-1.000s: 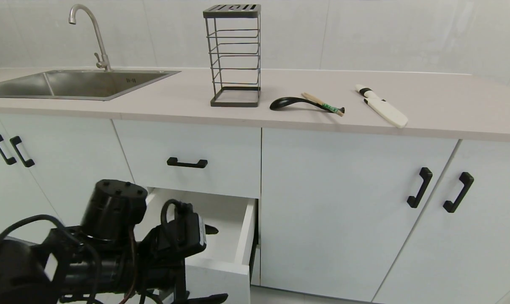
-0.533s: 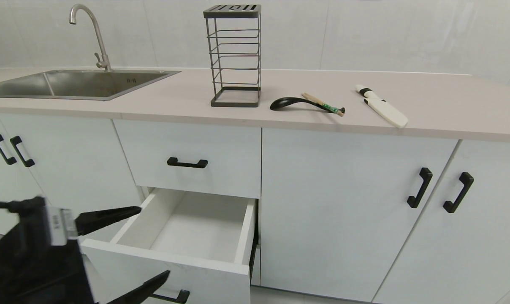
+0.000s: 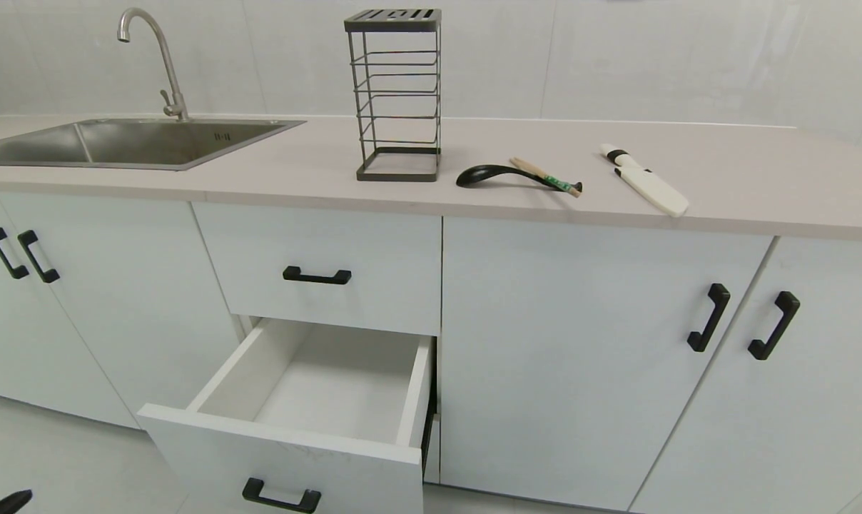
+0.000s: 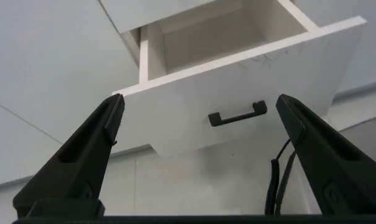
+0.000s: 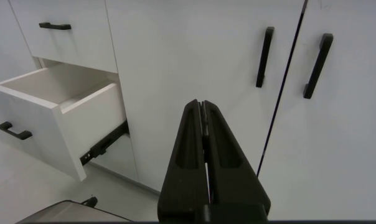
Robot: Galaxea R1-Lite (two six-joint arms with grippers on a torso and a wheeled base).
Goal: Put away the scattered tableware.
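Left hand (image 4: pixel 198 101) spread before open drawer (image 4: pixel 312 53); right hand (image 5: pixel 203 106) pressed together; spoon (image 3: pixel 499 173) up on countertop (image 3: pixel 295 168), well apart

Nothing I can read anywhere. At 10 o'clock in my head view, there is a small dark mark on the inner wall of the sink (image 3: pixel 188 143), too small to make out. At 2 o'clock, a green band on the wooden chopsticks (image 3: pixel 534 168) has print that isn't legible.
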